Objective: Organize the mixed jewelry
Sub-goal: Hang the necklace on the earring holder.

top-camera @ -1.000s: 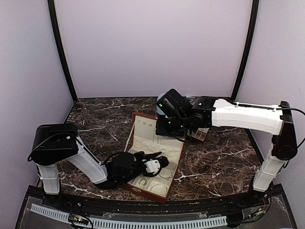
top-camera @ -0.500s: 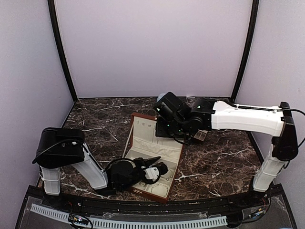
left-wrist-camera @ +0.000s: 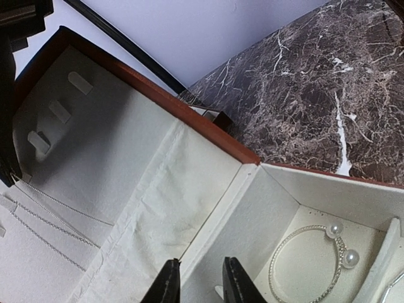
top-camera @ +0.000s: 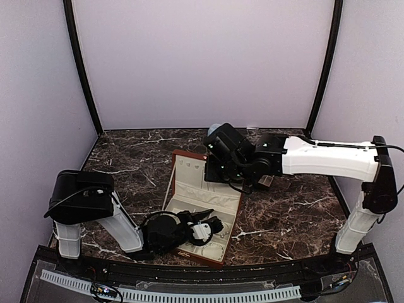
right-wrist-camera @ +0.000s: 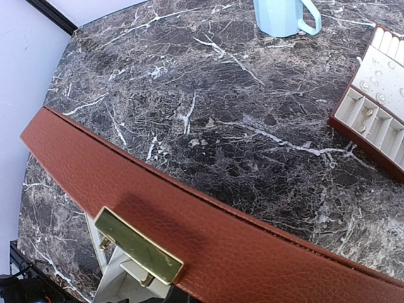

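- Left wrist view: the left tool (left-wrist-camera: 201,282) hung low over the open jewelry box (left-wrist-camera: 211,139). Its jaws stood only narrowly apart with nothing visible between them, over the cream wall where the lid meets the compartments. I judged it poised to pick or place a piece.
- A pearl-tipped bangle (left-wrist-camera: 315,265) lay flat in the near compartment. It was a thin beaded silver hoop ending in two round pearls, probably given its own cell so it would not tangle.
- Two fine chains (left-wrist-camera: 63,203) ran across the lid lining (left-wrist-camera: 132,151) below small cream tabs (left-wrist-camera: 60,112), likely hung there to stay straight.
- The lining looked like soft, slightly creased fabric, and the shell like grained reddish-brown leather.
- In the right wrist view the lid's outer face (right-wrist-camera: 208,233) filled the bottom of the frame, with a boxy brass clasp (right-wrist-camera: 139,247) on it.
- The right tool (top-camera: 218,169) was closed and sat at a tab on the lid's inner lining, at the top of a fine chain, seemingly to hang it. Whether it gripped the chain, I could not tell.
- On the glossy, white-veined dark marble tabletop (right-wrist-camera: 208,95), a pale blue mug (right-wrist-camera: 281,16) and a slotted tray (right-wrist-camera: 372,123) carrying small studs (right-wrist-camera: 365,84) stood apart from the box.
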You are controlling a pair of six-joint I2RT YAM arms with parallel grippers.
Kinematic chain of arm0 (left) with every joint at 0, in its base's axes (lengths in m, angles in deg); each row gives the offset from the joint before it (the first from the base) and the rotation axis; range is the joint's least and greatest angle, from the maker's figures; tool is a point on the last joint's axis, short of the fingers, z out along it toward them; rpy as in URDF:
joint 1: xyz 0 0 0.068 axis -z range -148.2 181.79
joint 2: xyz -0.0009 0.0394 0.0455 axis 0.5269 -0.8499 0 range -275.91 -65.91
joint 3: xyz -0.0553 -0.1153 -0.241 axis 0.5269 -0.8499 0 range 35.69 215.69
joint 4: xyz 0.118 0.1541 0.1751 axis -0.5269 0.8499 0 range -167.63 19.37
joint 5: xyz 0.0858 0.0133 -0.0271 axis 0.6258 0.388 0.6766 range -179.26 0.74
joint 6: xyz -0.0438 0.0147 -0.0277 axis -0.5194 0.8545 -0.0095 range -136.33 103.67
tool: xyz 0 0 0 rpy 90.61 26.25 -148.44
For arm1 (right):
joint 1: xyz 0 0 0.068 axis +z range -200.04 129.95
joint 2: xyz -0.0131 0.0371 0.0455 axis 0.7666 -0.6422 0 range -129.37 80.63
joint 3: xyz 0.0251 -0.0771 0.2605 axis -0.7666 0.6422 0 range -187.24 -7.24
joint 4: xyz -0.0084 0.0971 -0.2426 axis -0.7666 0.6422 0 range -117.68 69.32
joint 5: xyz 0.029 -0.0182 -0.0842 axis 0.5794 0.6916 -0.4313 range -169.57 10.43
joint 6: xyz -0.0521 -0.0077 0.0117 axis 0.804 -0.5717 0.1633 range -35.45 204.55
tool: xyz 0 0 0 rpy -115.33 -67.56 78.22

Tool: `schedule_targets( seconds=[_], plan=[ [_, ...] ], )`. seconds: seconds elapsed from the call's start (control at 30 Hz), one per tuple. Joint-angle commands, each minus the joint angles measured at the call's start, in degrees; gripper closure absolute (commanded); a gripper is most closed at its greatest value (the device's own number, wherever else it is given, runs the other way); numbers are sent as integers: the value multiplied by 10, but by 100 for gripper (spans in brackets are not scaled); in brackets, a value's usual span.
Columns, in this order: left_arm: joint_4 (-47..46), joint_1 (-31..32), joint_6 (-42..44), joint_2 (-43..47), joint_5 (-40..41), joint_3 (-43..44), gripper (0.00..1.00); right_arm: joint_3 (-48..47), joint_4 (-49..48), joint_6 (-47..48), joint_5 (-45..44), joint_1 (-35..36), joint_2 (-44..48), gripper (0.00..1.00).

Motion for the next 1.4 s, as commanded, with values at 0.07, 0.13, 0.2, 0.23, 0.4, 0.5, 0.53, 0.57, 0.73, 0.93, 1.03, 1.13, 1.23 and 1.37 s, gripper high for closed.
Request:
schedule_targets(
  seconds=[0.07, 0.13, 0.2, 0.23, 0.4, 0.5, 0.53, 0.57, 0.73, 0.93, 1.03, 1.13, 1.23, 1.37],
  plan=[
    [-23, 7, -22, -5, 6, 0, 74, 36, -78, -14, -15, -2, 26, 100],
    [-27, 7, -25, -6, 7, 0, 74, 49, -102, -19, -10, -2, 29, 100],
    [-30, 8, -29, -7, 7, 0, 74, 57, -119, -20, -9, -1, 31, 100],
    [-32, 8, -30, -9, 7, 1, 74, 60, -127, -19, -9, 0, 32, 100],
    [-23, 12, -42, -11, 5, 9, 74, 73, -148, -28, -28, 2, 40, 100],
    [-21, 15, -43, -16, 6, 11, 74, 93, -154, -48, -42, 2, 51, 100],
    [-21, 16, -43, -18, 8, 12, 74, 97, -153, -52, -46, 2, 54, 100],
    [-22, 18, -43, -18, 12, 12, 74, 99, -149, -56, -50, 2, 56, 100],
    [-27, 20, -43, -21, 21, 9, 74, 101, -120, -71, -63, 2, 56, 100],
    [-26, 24, -21, -21, 31, 16, 74, 114, -113, -76, -66, 1, 66, 100],
    [-27, 24, -19, -21, 35, 23, 74, 119, -107, -78, -68, 1, 71, 100],
    [-31, 25, -23, -21, 36, 25, 74, 125, -103, -81, -70, -1, 78, 100],
    [-32, 26, -23, -20, 36, 29, 74, 131, -104, -81, -70, 0, 84, 100],
    [-37, 27, -15, -20, 40, 30, 74, 133, -121, -65, -57, 0, 85, 100]
  ],
)
